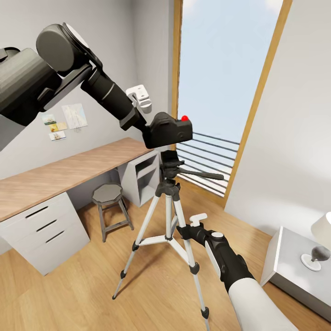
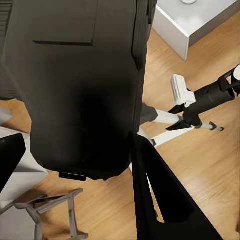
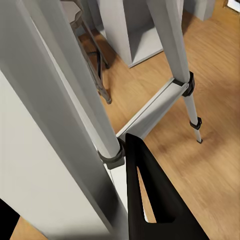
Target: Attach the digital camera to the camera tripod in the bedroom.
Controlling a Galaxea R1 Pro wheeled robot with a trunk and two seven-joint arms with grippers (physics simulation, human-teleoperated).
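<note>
The digital camera [image 1: 169, 130], black with a red dot on top, hangs in my left gripper [image 1: 154, 132], which is shut on it. It sits directly over the black head [image 1: 169, 167] of the camera tripod [image 1: 168, 216]; I cannot tell whether they touch. In the left wrist view the digital camera [image 2: 80, 75] lies between the two black fingers [image 2: 165, 200]. My right gripper [image 1: 183, 230] is low beside a silver leg of the tripod. In the right wrist view that leg [image 3: 75, 100] runs between its spread fingers [image 3: 150, 200], and the gripper looks open.
A round metal stool [image 1: 108, 195] stands left of the tripod under the long wood-topped desk [image 1: 69, 172] with white drawers [image 1: 43, 230]. A tall wood-framed window [image 1: 220, 82] is behind. A white nightstand [image 1: 294, 266] with a lamp stands at the right.
</note>
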